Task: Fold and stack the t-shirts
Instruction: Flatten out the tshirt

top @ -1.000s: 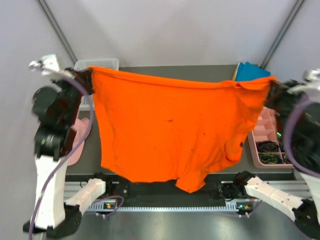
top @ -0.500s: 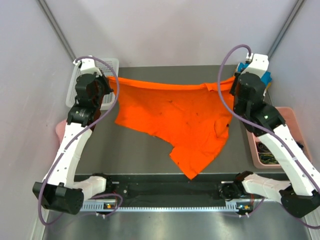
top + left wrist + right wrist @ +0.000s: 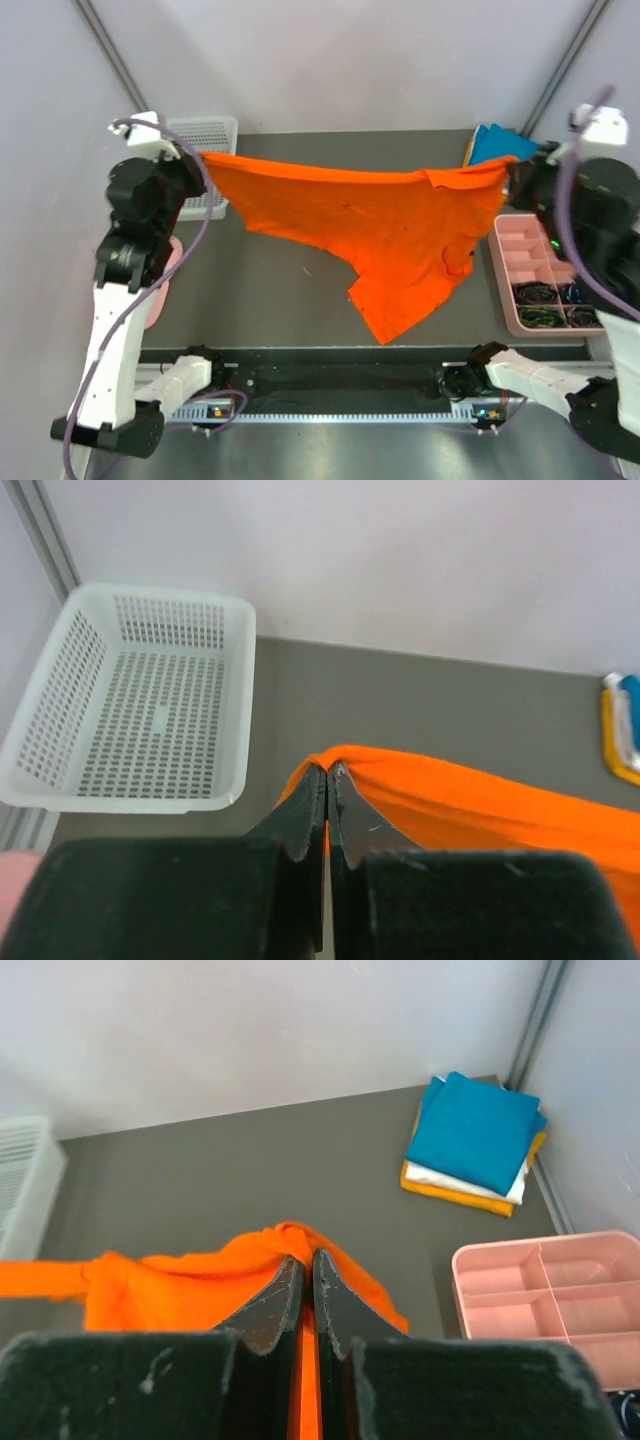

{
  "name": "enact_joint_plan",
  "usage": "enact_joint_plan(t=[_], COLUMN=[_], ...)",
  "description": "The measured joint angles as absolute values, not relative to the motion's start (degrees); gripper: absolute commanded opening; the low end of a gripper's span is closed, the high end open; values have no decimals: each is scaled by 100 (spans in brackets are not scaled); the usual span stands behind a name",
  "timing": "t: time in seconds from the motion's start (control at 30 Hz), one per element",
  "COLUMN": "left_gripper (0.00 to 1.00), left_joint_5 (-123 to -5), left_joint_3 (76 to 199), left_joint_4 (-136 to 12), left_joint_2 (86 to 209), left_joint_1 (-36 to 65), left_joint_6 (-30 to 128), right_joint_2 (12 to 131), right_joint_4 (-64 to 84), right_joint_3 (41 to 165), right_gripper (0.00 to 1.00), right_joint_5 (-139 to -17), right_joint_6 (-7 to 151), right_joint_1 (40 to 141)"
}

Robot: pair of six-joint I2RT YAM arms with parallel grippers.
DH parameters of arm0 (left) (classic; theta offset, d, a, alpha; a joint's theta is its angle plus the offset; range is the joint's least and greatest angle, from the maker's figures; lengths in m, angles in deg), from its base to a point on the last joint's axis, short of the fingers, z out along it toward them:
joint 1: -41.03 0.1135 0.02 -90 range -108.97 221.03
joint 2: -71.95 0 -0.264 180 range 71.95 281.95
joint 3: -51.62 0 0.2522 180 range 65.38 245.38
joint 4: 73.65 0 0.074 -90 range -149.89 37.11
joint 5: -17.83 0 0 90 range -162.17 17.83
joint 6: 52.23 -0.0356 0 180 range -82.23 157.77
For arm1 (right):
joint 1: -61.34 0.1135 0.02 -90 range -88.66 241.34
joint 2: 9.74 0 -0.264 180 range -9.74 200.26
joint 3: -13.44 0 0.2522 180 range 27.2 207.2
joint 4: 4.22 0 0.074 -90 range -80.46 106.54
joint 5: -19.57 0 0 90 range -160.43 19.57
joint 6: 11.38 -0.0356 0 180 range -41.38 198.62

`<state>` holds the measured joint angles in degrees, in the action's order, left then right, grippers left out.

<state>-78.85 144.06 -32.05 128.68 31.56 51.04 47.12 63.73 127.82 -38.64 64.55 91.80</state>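
A bright orange t-shirt (image 3: pixel 380 235) hangs stretched between both arms above the dark table, its lower part drooping toward the near edge. My left gripper (image 3: pixel 197 157) is shut on the shirt's left corner (image 3: pixel 345 760). My right gripper (image 3: pixel 512 170) is shut on the right corner (image 3: pixel 290 1240). A folded stack sits in the far right corner, with a teal blue shirt (image 3: pixel 475 1130) on top, a white one (image 3: pixel 470 1182) under it and an amber yellow one (image 3: pixel 455 1195) at the bottom. In the top view the teal shirt (image 3: pixel 495 143) shows behind the orange cloth.
A white perforated basket (image 3: pixel 130 695) stands at the far left. A pink compartment tray (image 3: pixel 540 275) holding dark cables lies at the right edge. A pale pink cap (image 3: pixel 160 290) lies behind the left arm. Grey walls close in three sides.
Both arms swung down toward the table and inward with the shirt half a second ago, then lifted and spread again. The shirt now hangs lower and more bunched than one second ago.
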Motion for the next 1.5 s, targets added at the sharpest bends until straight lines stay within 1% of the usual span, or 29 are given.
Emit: enact_joint_plan(t=[0.17, 0.37, 0.5, 0.63, 0.77, 0.9, 1.03, 1.2, 1.37, 1.5], left_gripper=[0, 0, 0, 0, 0, 0, 0, 0, 0, 0], left_joint_5=[-7721, -7367, -7262, -7411, -7627, -7714, -7939, -8409, -8661, -8709], left_joint_3=[15236, 15514, 15306, 14720, 14078, 13475, 12854, 12345, 12406, 12808], left_joint_4=[-2740, -2689, -2888, -3315, -4139, -5076, -5828, -6849, -7874, -8121], left_joint_2=[12033, 10991, 10739, 10864, 11487, 12639, 13865, 15303, 16826, 17718], left_joint_1=[3156, 3151, 3151, 3151, 3151, 3151, 3151, 3149, 3143, 3141], left_joint_6=[5048, 5109, 5262, 5395, 5572, 5793, 5865, 5775, 5686, 5563], right_joint_2=[3903, 3289, 3215, 3318, 3632, 4297, 5213, 6729, 7947, 8397], right_joint_4=[7130, 7420, 7359, 7042, 6240, 5206, 4194, 3309, 2647, 2251], right_joint_3=[13659, 14474, 14192, 13556, 12935, 12258, 11348, 10422, 10232, 10264], right_gripper=[0, 0, 0, 0, 0, 0, 0, 0, 0, 0], right_joint_5=[-4452, -4928, -4930, -4635, -4030, -3435, -3446, -3615, -3748, -3739], right_joint_6=[6442, 6444, 6466, 6567, 6737, 6868, 6737, 6444, 6289, 6247], right_joint_1=[9180, 9180, 9180, 9182, 9180, 9134, 8785, 8332, 8129, 7965])
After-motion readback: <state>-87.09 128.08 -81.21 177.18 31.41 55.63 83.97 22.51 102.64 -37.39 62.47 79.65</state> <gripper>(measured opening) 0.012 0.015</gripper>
